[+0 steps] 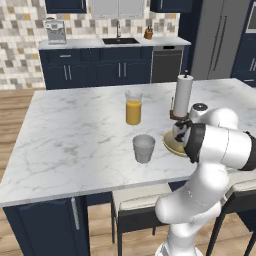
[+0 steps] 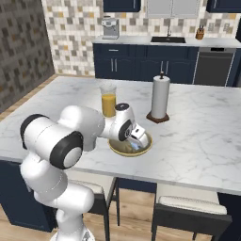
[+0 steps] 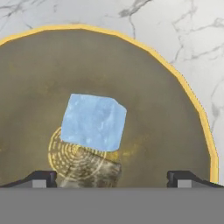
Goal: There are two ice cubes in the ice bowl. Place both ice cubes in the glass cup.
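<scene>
Pincer (image 3: 112, 177) hovering over ice bowl (image 3: 192, 105), jaws spread wide, grasping nothing, lining up on ice cube (image 3: 93, 122) lying inside; glass cup (image 1: 143, 148) waiting nearby on counter (image 1: 75, 135)

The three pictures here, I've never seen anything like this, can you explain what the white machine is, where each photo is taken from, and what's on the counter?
It is a white robot arm in a rendered kitchen. Two pictures come from cameras behind it, left and right. The third looks down from its hand. On the marble counter stand a juice glass, a paper towel roll, the grey glass cup and the ice bowl. The gripper hangs open over the bowl, above one ice cube. It holds nothing.
</scene>
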Controlling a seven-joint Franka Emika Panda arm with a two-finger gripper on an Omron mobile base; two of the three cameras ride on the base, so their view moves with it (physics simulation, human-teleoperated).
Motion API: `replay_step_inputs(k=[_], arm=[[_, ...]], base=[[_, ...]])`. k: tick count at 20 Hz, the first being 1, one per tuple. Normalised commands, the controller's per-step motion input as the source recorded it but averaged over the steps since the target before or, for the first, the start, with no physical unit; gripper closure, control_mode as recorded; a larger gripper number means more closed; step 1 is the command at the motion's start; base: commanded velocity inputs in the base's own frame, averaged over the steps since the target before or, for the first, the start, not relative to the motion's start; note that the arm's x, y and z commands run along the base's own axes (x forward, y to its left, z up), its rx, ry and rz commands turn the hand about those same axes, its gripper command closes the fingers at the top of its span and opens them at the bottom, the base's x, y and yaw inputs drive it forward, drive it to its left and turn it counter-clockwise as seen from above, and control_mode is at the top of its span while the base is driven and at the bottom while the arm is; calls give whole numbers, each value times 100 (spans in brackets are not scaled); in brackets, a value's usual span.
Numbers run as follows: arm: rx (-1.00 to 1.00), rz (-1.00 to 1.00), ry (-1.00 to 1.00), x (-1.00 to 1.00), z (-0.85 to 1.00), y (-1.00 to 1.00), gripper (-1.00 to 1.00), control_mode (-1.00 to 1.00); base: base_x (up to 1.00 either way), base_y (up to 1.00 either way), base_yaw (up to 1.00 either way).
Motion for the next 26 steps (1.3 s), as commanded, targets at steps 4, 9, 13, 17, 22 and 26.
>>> replay_step_inputs(k=[4,9,13,17,22,26], arm=[[0,0,0,39,-15,-11,-100,-100],[0,0,0,28,-20,-2,-100,-100],[0,0,0,6,-26,0,-100,-100],[0,0,0,0,-21,0,-100,-100],[0,0,0,0,-2,0,100,-100],[0,0,-2,0,57,9,100,-100]], base=[[0,0,0],[0,0,0],[0,0,0],[0,0,0],[0,0,0],[0,0,0]])
